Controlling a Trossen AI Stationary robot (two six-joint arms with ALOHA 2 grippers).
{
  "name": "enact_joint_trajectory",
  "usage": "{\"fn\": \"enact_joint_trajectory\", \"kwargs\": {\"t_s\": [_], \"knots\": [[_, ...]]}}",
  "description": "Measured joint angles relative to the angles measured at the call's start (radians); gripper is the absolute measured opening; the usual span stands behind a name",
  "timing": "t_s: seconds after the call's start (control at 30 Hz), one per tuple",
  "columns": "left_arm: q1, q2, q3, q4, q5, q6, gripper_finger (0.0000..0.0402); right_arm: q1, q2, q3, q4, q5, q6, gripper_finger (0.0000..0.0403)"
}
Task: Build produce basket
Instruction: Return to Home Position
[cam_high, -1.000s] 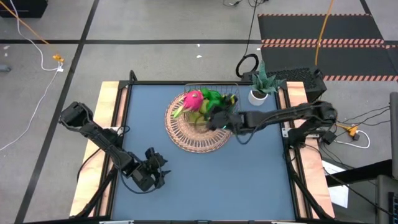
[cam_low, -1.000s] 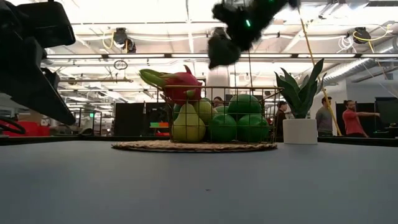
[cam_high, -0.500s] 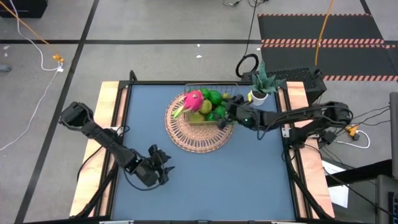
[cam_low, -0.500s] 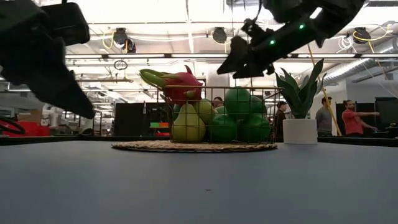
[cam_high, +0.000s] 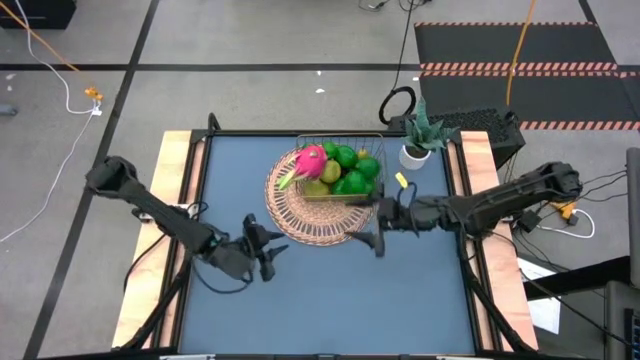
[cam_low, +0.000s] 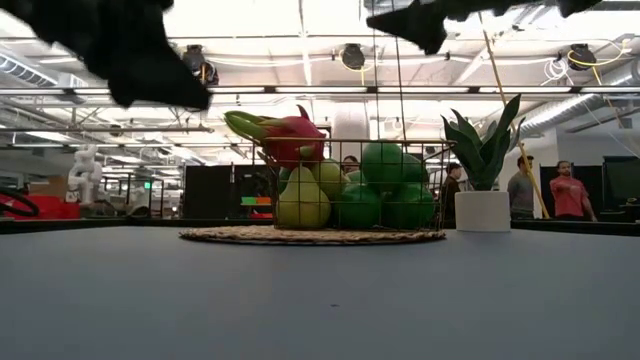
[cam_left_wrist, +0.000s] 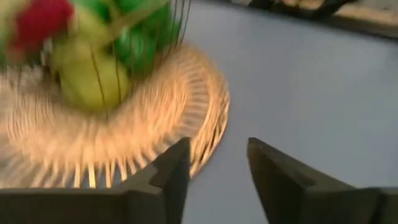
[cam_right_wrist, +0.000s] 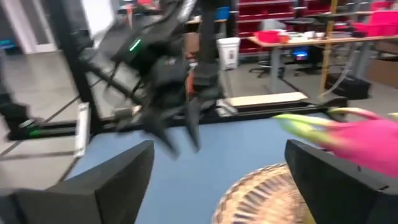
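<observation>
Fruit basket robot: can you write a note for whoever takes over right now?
Left pincer: open, empty, above the table, beside the woven mat.
Right pincer: open, empty, at the mat's other side.
Wire basket: sits on the mat, holding the dragon fruit, pears and limes.
Done: no loose fruit shows on the table.
Left: probably just parking both arms at home.
</observation>
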Motion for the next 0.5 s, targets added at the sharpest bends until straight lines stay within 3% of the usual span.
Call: {"fn": "enact_joint_trajectory", "kwargs": {"t_s": [0.17,0.3,0.5], "knots": [[-0.001,-0.175,0.000,0.014,-0.007,0.206,0.0081,0.086,0.002,0.000,-0.002,0.001,0.029,0.0303],[-0.015,-0.294,0.000,-0.008,-0.075,0.330,0.0017,0.128,0.002,0.000,-0.001,0.005,0.025,0.0246],[-0.021,-0.443,0.000,-0.074,-0.091,0.443,0.0018,0.141,-0.040,0.000,-0.052,0.006,-0.006,0.0154]]}}
